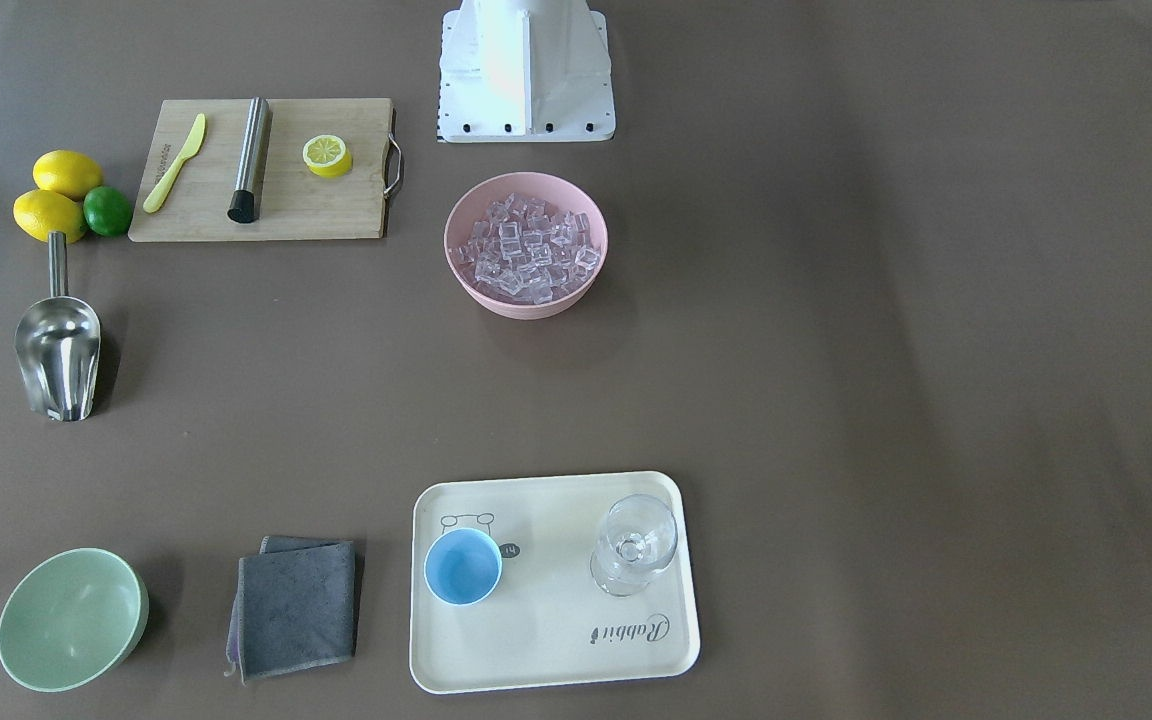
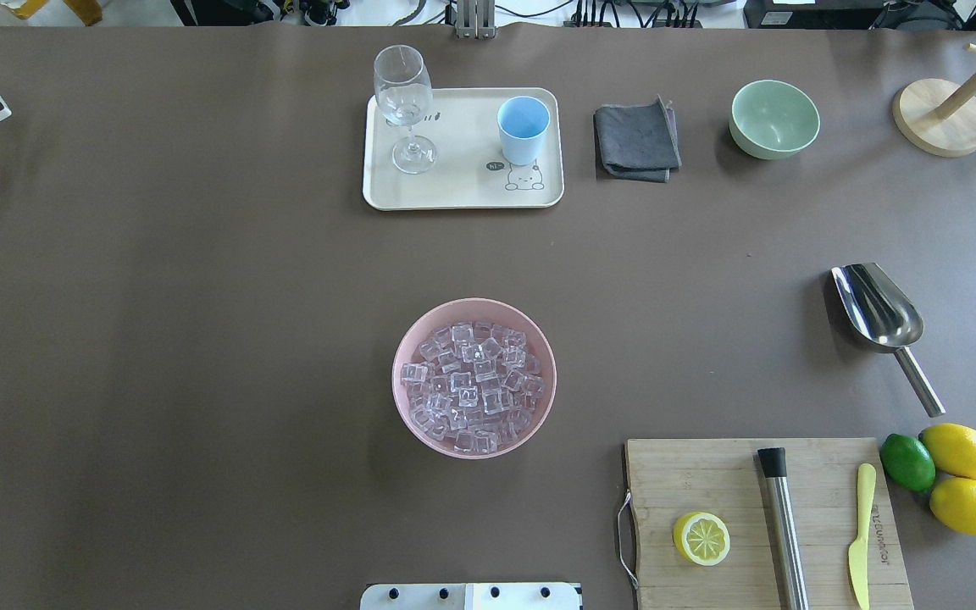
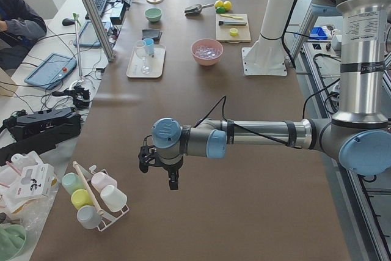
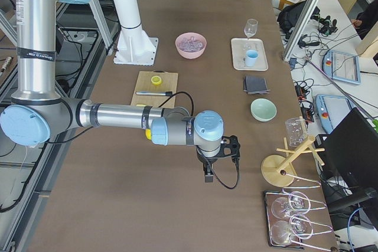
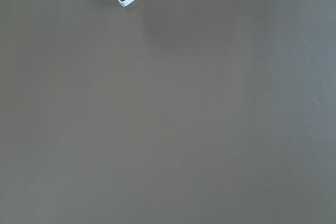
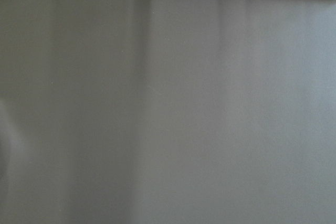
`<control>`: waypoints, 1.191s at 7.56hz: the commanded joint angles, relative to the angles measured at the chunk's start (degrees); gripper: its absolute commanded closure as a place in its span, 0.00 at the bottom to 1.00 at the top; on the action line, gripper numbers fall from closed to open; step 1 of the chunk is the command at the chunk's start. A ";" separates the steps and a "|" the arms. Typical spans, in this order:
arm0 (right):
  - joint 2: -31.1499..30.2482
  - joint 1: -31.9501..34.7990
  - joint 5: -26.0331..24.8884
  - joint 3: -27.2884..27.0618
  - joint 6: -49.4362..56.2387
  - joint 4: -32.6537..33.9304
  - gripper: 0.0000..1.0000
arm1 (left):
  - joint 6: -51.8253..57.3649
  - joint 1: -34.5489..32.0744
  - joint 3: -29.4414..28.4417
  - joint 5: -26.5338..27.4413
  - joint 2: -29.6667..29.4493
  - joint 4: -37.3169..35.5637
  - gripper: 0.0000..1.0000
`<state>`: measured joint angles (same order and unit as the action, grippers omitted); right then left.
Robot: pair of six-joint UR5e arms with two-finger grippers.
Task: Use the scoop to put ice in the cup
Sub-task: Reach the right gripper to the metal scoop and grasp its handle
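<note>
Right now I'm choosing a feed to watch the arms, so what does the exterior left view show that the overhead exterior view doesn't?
Only exterior left: the left gripper hanging over bare table, pastel mugs on a rack, a seated person. Only overhead exterior: the tray's cartoon drawing and the ice as separate cubes. Both: the pink bowl, cup, wine glass, scoop and cutting board.

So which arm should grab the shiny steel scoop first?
Right. The shiny steel scoop lies on the robot's right half of the table, near the lemons; the left gripper hangs at the opposite end.
</note>
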<state>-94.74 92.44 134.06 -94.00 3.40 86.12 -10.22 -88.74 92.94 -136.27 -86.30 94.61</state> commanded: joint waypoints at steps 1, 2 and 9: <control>-0.35 0.46 0.41 -0.13 0.12 0.10 0.00 | -0.24 0.32 -0.04 0.04 0.17 0.14 0.02; -0.53 0.55 0.76 -0.22 0.12 0.10 0.00 | -0.15 1.19 -0.04 0.13 0.17 0.14 0.02; 0.26 -3.02 5.06 1.55 -0.23 -0.60 0.00 | -0.07 1.64 0.31 0.22 0.08 0.14 0.02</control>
<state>-94.60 92.38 137.28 -91.75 3.22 85.77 -10.29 -87.10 93.22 -136.06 -86.22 94.75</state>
